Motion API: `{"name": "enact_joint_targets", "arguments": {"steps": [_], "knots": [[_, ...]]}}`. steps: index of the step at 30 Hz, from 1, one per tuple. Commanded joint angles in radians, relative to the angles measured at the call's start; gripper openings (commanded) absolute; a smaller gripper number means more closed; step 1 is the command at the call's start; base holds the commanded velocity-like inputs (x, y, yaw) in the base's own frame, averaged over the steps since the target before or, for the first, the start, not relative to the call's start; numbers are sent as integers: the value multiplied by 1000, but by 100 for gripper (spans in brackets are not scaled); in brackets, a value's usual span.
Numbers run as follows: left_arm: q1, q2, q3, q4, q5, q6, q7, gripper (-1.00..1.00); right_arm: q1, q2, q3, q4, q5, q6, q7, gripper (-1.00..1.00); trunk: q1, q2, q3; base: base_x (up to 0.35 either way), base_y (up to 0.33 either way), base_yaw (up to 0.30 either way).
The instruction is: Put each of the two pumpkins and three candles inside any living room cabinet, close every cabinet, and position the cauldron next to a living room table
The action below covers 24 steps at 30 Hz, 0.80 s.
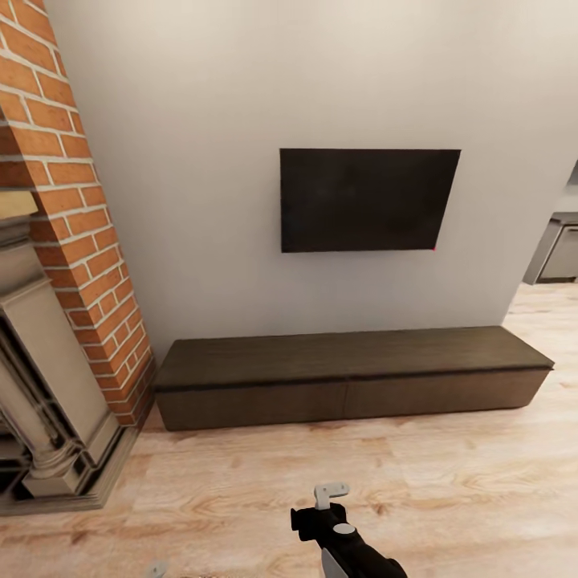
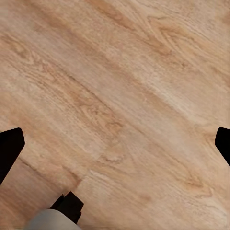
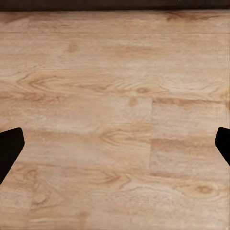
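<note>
The closed cabinet (image 1: pixel 353 377) stands against the wall beneath the television (image 1: pixel 368 199); both grippers, left (image 2: pixel 115 143) and right (image 3: pixel 115 143), hang spread wide and empty over the floor (image 1: pixel 449 490), so an overshooting approach risks bumping the drawer fronts.

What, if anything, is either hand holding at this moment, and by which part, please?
Nothing is held. Both the left hand and the right hand are open, with only the bare wood floor between their fingertips.
</note>
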Motion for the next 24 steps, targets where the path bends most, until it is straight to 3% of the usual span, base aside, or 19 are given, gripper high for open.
{"name": "enact_joint_targets", "arguments": {"steps": [1, 8, 24], "knots": [[-1, 0, -8, 0, 7, -3, 6, 100, -1, -1, 8, -2, -8, 4, -9, 100, 0, -1, -1, 62, -65, 273], [-1, 0, -8, 0, 8, -3, 6, 100, -1, -2, 8, -2, -8, -6, -8, 100, 0, -1, -1, 76, -153, 100], [0, 1, -8, 0, 8, -3, 6, 100, -1, -2, 8, -4, -8, -12, -8, 100, 0, -1, -1, 111, -22, 2]]}}
